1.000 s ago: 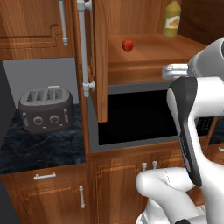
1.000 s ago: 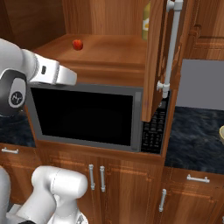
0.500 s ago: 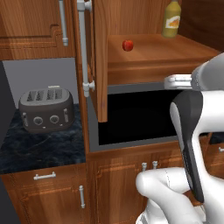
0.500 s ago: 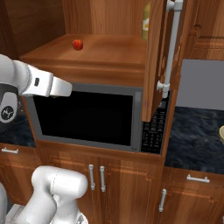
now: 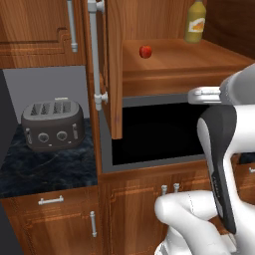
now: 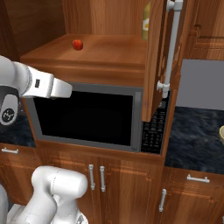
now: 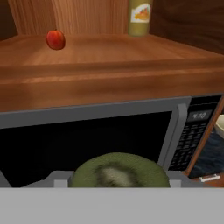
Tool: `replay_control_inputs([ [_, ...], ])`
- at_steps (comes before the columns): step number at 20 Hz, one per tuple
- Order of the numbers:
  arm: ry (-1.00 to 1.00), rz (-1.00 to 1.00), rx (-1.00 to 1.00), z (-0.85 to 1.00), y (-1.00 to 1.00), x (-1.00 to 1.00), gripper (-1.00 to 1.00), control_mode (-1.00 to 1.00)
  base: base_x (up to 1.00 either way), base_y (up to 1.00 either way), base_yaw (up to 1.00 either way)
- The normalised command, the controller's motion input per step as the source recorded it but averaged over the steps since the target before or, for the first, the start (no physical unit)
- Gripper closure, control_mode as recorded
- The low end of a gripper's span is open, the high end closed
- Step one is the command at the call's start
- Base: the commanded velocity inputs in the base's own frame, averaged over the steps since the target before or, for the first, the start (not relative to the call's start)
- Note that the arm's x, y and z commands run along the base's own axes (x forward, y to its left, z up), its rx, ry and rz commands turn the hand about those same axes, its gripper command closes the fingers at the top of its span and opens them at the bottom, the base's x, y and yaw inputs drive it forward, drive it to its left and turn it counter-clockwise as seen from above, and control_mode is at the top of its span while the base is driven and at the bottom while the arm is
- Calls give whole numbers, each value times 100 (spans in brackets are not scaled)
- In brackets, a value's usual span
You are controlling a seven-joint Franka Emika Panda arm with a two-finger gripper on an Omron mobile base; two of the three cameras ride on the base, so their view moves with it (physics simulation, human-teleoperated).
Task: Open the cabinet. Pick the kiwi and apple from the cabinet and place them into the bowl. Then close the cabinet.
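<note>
Now fingers (image 7: pixel 118 181) level before microwave (image 7: pixel 131 135), around kiwi (image 7: pixel 119 170).

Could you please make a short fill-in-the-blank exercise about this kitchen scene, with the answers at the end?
1. The apple lies on the open cabinet shelf, and its colour is ____.
2. The fruit held in the end effector is the ____.
3. The appliance directly below the cabinet shelf is a ____.
4. On the dark counter stands a grey ____.

Missing words: red; kiwi; microwave; toaster
</note>
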Motion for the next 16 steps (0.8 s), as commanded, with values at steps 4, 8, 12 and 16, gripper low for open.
replay_control_inputs([
  [4, 3, 8, 0, -3, 0, -7, 100, -100, 0, 0, 0],
  [8, 3, 3, 0, -5, 2, 0, 100, -100, 0, 0, 0],
  [12, 1, 1, 0, -6, 16, 0, 100, -100, 0, 0, 0],
  [16, 1, 1, 0, -4, 7, -1, 100, -100, 0, 0, 0],
])
